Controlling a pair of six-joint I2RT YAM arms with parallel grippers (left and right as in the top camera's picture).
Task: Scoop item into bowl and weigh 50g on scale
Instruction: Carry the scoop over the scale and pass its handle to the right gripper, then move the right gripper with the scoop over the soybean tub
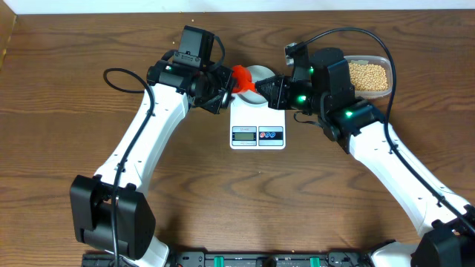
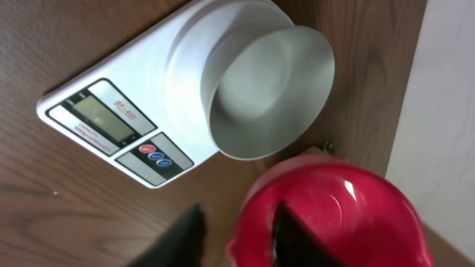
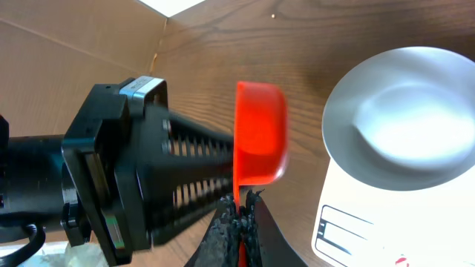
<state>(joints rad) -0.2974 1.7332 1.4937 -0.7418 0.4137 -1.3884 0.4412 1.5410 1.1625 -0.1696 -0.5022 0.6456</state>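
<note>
The white scale [image 1: 257, 119] lies mid-table with the empty pale bowl [image 1: 259, 72] on its far end. Both show in the left wrist view, scale [image 2: 111, 119] and bowl [image 2: 267, 96], and in the right wrist view, scale [image 3: 356, 230] and bowl [image 3: 408, 119]. A red scoop [image 1: 241, 76] hangs just left of the bowl. My right gripper [image 1: 265, 86] [image 3: 241, 202] is shut on its thin handle. My left gripper [image 1: 225, 85] [image 2: 239, 209] is open: one finger is inside the empty scoop cup [image 2: 349, 215], the other outside. The beans [image 1: 369, 76] lie at the far right.
The beans fill a clear plastic tub [image 1: 387, 62] behind my right arm. My left gripper's black body [image 3: 111, 170] sits close to the left of the scoop cup [image 3: 260, 133]. Both arms converge over the far end of the scale. A pale wall edges the table's far side.
</note>
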